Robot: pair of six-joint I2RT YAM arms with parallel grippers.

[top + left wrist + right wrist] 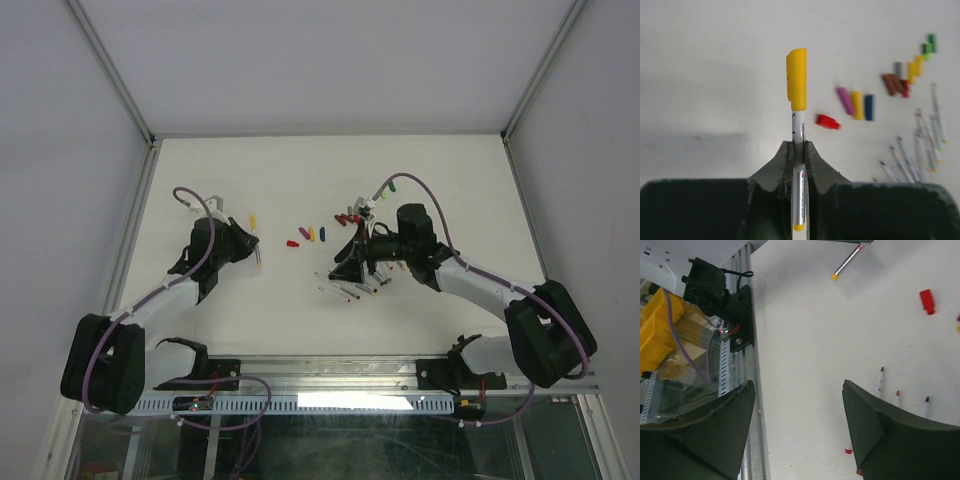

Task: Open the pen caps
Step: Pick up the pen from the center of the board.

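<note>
Left gripper [798, 147] is clamped narrow on a pen [798, 127], gripping the white barrel partway along. The pen points away from the wrist, over the left half of the bench [450, 180]. Its yellow cap [797, 80] sits on the far end, clear of the fingers. To the right, loose caps lie on the bench: a red cap [827, 121] nearest, then a short row of pink, yellow and blue, then a dark red cluster [892, 84], with a green cap [931, 42] farthest. Bare pens [910, 160] lie scattered on the near side of these caps. Right gripper [796, 385] sits by the bare pens, jaws wide apart, nothing between them.
</note>
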